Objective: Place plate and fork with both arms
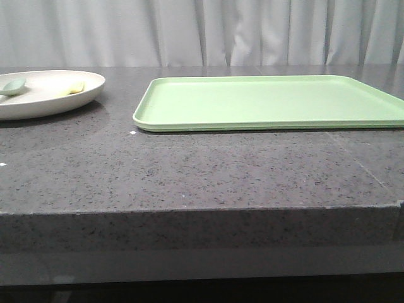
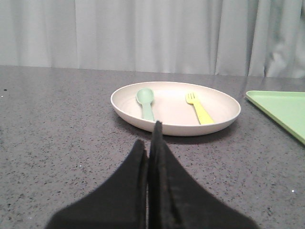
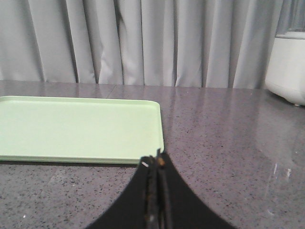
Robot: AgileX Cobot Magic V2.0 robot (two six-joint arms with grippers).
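The cream-white plate (image 1: 44,95) (image 2: 175,107) rests on the dark stone table at the far left. Inside it lies the pale-yellow fork (image 2: 199,109) (image 1: 74,88), tines pointing away in the left wrist view. My left gripper (image 2: 149,136) is shut with nothing in it, just short of the plate's near rim. Close to a corner of the tray sits my right gripper (image 3: 156,160), shut and empty too. Neither gripper shows in the front view.
A teal-green spoon (image 2: 146,101) (image 1: 12,86) lies in the plate beside the fork. A flat light-green tray (image 1: 271,102) (image 3: 78,129) fills the middle and right of the table. A white appliance (image 3: 287,64) stands at the back, curtains behind.
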